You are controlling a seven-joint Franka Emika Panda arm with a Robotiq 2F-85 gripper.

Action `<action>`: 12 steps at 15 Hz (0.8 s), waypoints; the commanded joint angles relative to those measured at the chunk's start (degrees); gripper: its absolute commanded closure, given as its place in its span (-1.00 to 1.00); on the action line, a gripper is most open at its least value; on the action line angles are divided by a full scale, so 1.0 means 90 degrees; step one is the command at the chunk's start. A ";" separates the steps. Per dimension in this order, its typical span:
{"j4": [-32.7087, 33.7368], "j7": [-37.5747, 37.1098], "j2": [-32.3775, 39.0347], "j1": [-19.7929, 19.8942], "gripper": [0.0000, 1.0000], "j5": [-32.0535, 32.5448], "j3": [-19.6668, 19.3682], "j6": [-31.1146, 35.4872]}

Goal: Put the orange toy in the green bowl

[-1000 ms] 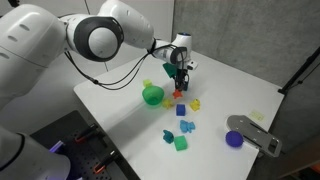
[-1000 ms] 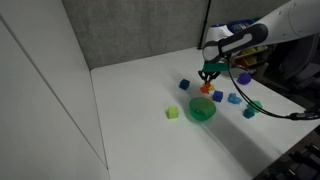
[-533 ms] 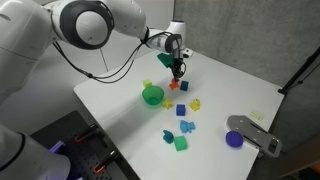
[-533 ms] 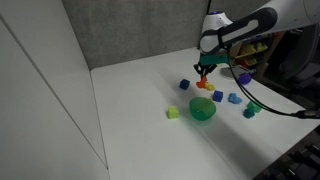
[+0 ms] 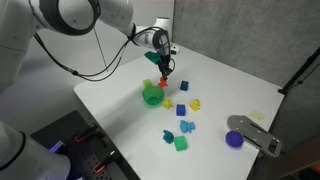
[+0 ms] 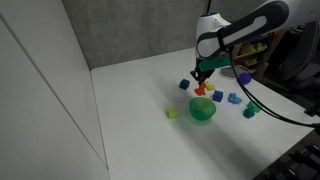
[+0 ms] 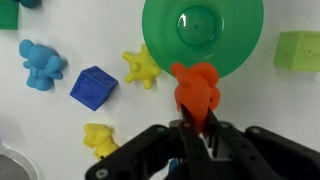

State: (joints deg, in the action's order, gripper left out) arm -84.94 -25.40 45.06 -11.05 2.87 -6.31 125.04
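Note:
My gripper is shut on the orange toy and holds it in the air. In the wrist view the toy hangs just beside the rim of the green bowl, which sits empty on the white table. In both exterior views the gripper with the orange toy is above and slightly behind the green bowl.
Small toys lie around: a blue cube, yellow pieces, a blue figure, a green cube. A purple ball and a grey object sit near the table's edge. A grey wall stands behind.
My gripper has lifted the orange toy off the table and carried it over toward the green bowl.

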 commanded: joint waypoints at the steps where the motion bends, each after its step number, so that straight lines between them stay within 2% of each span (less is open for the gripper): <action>1: -0.0651 0.0170 -0.0337 -0.0067 0.89 0.0209 0.0095 0.0175; 3: -0.0801 0.0191 -0.0364 -0.0115 0.88 0.0291 0.0096 0.0239; 4: -0.0858 0.0209 -0.0385 -0.0125 0.21 0.0322 0.0095 0.0254; 6: -0.0946 0.0235 -0.0432 -0.0128 0.22 0.0360 0.0091 0.0289; 12: -0.1373 0.0503 -0.1044 0.0010 -0.72 0.0296 0.0172 0.0424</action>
State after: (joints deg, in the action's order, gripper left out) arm -92.54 -23.23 41.34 -12.28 5.12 -5.74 127.52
